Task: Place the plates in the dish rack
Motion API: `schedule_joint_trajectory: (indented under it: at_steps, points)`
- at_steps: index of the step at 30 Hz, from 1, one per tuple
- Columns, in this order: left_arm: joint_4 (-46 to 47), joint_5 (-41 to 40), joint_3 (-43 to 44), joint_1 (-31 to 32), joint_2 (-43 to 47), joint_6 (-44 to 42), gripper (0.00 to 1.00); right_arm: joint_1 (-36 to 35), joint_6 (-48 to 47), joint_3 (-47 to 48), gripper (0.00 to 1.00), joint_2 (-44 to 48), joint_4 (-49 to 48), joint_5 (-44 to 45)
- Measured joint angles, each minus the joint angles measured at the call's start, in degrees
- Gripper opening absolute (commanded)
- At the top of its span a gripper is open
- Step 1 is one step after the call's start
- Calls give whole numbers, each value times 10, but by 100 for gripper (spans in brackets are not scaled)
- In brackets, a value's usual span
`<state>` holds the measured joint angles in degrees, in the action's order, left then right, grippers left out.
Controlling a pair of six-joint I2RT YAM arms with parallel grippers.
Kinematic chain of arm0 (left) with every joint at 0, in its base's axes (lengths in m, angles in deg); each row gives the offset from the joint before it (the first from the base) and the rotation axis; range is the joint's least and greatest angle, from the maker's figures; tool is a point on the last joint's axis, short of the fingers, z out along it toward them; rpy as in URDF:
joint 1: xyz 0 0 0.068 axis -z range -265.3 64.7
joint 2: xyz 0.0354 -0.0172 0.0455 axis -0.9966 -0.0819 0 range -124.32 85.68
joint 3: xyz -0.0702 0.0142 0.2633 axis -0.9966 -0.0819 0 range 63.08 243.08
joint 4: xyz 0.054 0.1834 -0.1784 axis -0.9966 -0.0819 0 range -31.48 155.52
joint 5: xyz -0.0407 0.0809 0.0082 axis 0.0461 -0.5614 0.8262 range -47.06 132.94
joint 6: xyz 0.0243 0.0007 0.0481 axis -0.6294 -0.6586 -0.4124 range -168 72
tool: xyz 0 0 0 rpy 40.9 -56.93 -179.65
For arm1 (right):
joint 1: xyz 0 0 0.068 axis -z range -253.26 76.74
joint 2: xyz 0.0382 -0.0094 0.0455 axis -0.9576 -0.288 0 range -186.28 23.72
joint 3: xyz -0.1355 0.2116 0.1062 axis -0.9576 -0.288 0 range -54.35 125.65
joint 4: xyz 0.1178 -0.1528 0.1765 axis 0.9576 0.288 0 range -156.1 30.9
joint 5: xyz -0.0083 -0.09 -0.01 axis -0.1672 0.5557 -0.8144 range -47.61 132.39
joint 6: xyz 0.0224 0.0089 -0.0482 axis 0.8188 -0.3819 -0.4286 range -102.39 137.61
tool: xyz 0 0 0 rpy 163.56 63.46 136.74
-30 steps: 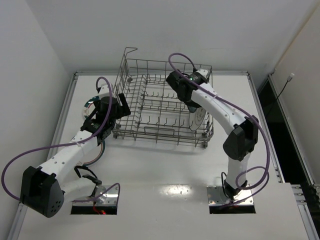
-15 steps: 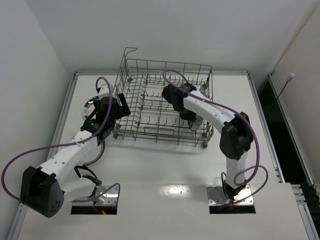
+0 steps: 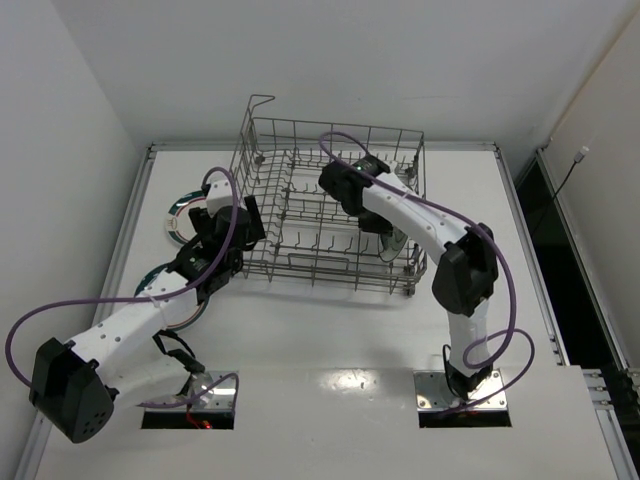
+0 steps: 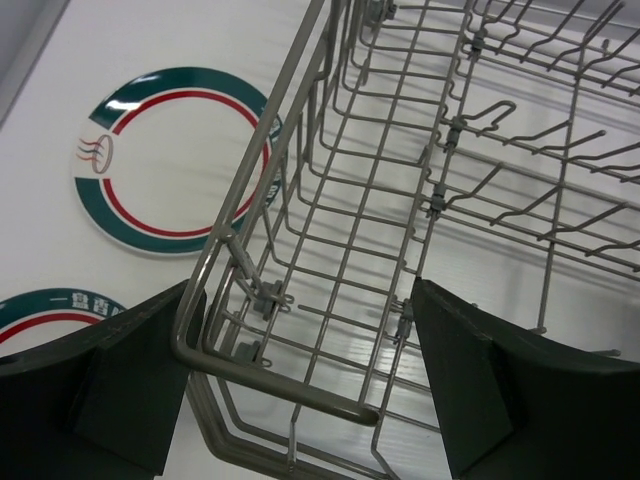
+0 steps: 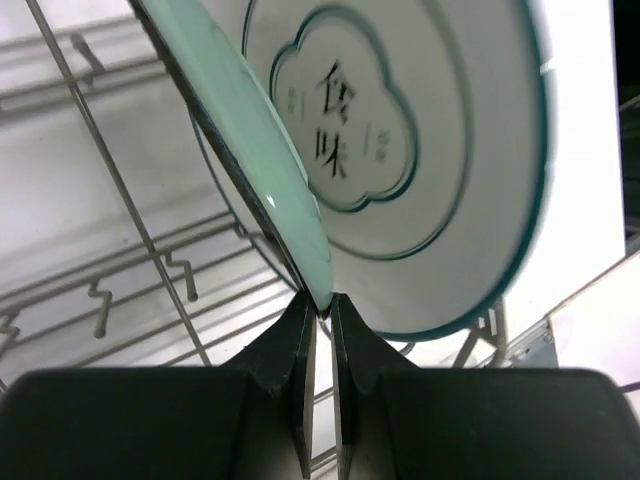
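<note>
Right wrist: right gripper [image 5: 321, 318], nearly closed, pinches plate [image 5: 280, 210] rim (left gripper [image 4: 300, 372] wide, straddling rack [image 4: 243, 185]).

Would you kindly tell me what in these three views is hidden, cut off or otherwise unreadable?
Top view: how the right gripper stands, masked by its own arm.
Left wrist view: the nearer white plate with green-and-red band, cut off by the frame edge and a finger of the left gripper.
Right wrist view: the face of the pale green plate, seen only edge-on.
</note>
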<state>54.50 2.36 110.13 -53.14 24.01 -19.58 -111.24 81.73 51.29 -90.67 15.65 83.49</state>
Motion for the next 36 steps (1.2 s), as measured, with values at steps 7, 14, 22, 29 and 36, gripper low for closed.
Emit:
schedule_joint_trajectory:
  at_steps: [7,14,22,29,36]
  points:
    - [-1,-32,-8,9,1,-5,82,0,1,70,0,28,-17,41]
    - [-1,-40,-12,14,1,-8,82,0,1,101,0,70,-34,66]
    - [0,-41,-15,14,1,-8,82,0,4,47,0,58,-37,68]
    - [0,-42,-15,14,1,-8,82,-3,10,13,0,54,-38,69]
    - [0,-43,-15,14,1,-8,82,-5,22,-17,0,54,-38,71]
